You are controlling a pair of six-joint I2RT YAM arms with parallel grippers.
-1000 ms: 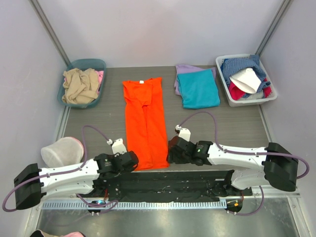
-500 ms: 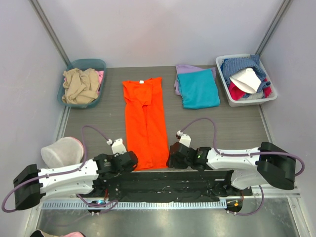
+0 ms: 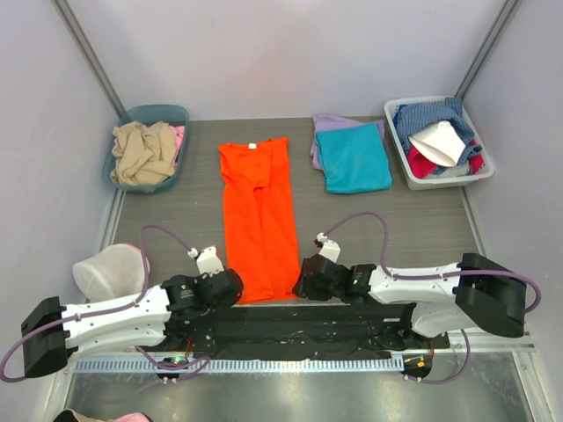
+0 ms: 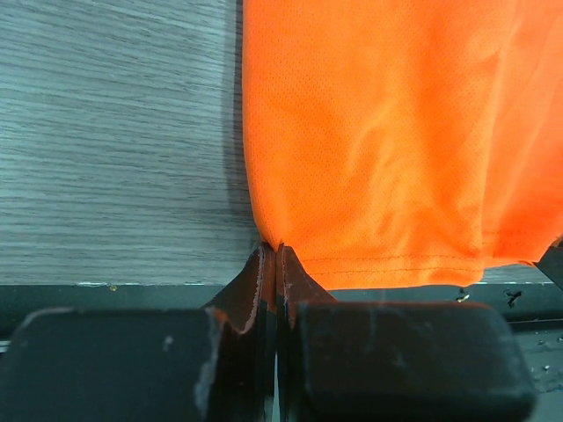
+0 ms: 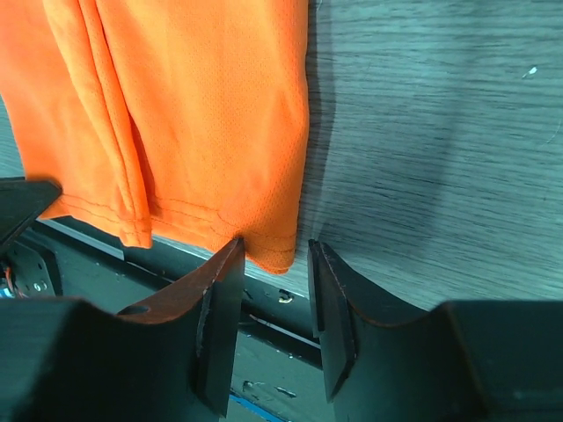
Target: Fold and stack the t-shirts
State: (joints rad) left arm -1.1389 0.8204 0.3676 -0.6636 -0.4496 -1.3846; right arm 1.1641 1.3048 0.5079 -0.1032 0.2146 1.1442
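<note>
The left gripper [image 4: 270,252] pinches one corner of the orange t-shirt [image 4: 378,132], but the half-open right gripper [image 5: 275,252] may miss the other corner's thin edge.

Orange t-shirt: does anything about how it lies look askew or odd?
Only mildly. The orange t-shirt lies as a long strip, slightly slanted, and its hem reaches just past the near edge of the table. No damage shows.

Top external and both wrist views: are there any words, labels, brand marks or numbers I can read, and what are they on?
No text is readable in any view.
The white collar tag on the orange t-shirt is too small to read.
The teal t-shirt is plain, with no print showing.
</note>
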